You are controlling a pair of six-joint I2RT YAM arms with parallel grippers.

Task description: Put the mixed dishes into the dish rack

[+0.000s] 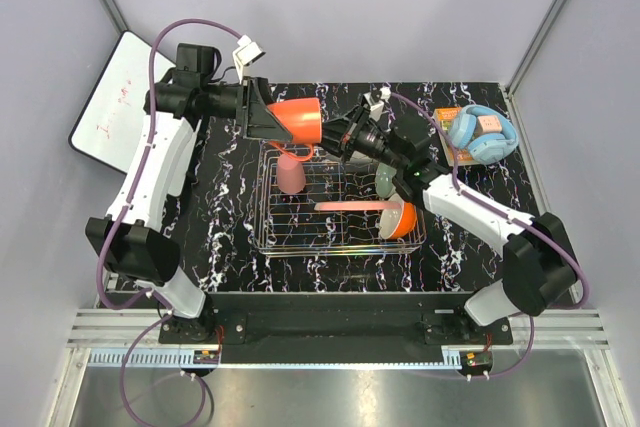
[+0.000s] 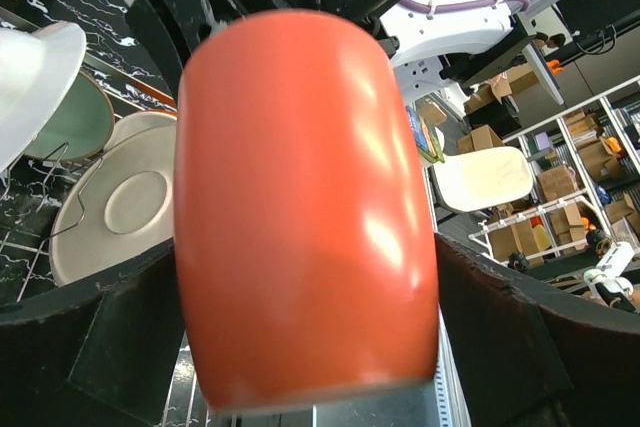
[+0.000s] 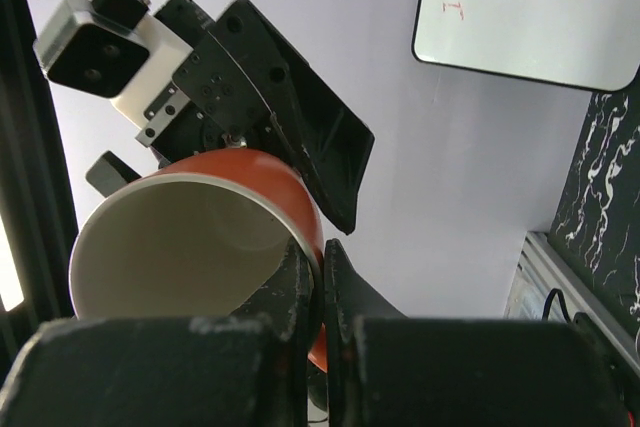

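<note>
The orange handled mug [image 1: 300, 122] is held in the air above the far edge of the dish rack [image 1: 300, 232], lying sideways. My left gripper [image 1: 262, 115] is open around its body [image 2: 300, 217], one finger [image 2: 90, 337] on each side. My right gripper [image 1: 338, 137] is shut on the mug's rim [image 3: 190, 237], one finger [image 3: 296, 277] inside and one outside. In the rack stand the small pink cup [image 1: 290, 175], the pink plate [image 1: 350, 207], the mint-green bowl [image 1: 388, 181] and the orange bowl [image 1: 400, 219]. The white plate [image 2: 125, 207] shows in the left wrist view.
Light-blue headphones [image 1: 482, 133] lie at the far right of the black marbled table [image 1: 230, 247]. A white board [image 1: 115, 97] leans at the far left, outside the table. Grey walls close in the back and sides.
</note>
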